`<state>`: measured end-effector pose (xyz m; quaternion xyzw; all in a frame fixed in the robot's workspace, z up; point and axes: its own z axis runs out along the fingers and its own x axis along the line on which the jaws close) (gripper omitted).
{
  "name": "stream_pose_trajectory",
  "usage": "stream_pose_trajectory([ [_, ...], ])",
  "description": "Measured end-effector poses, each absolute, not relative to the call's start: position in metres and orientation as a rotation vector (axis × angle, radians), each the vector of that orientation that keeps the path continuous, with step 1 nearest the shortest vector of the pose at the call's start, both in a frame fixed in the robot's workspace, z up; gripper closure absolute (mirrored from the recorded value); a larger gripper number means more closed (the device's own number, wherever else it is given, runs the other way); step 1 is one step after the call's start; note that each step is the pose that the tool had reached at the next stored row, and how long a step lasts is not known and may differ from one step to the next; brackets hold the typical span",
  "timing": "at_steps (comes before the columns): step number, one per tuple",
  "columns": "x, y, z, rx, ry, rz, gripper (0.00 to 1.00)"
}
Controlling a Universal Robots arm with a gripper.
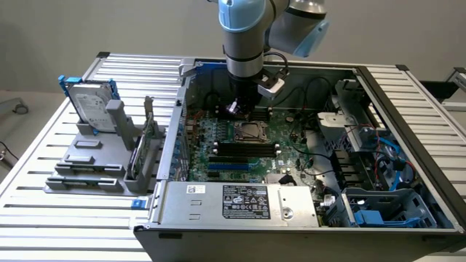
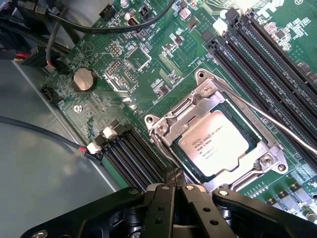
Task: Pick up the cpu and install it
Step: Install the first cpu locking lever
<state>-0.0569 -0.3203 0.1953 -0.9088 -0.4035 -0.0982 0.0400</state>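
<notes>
The tool [image 2: 177, 186] is clenched, its two black fingers [image 2: 163, 198] pressed together with nothing between them. In the exterior view the tool [image 1: 239, 106] hangs low inside the open computer case [image 1: 407, 136], just beside the socket [image 1: 249, 131], at the socket's far edge and a little toward the exterior view's left.

The cpu [image 2: 214, 144] is not in the tool. It lies flat inside the metal frame of the socket [image 2: 163, 124], its pale silver top with the printed lines facing up. It looks well seated, so the placing seems to be done. Whether the frame is locked over it cannot be told; a thin lever [image 2: 277, 126] runs out slanting from one side of the socket.

From the tool, the cpu lies close ahead and below, apart from the fingertips and not touched. The chip is nearly square, so it has no real long axis; its edges run parallel to the socket frame and diagonal to the closed fingers.
</notes>
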Motion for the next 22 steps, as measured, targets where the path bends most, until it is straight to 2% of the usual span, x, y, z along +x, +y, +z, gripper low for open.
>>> stream_pose_trajectory([
  [22,-0.046,-0.32,0.195,-2.785,-1.236,-0.301,0.89],
])
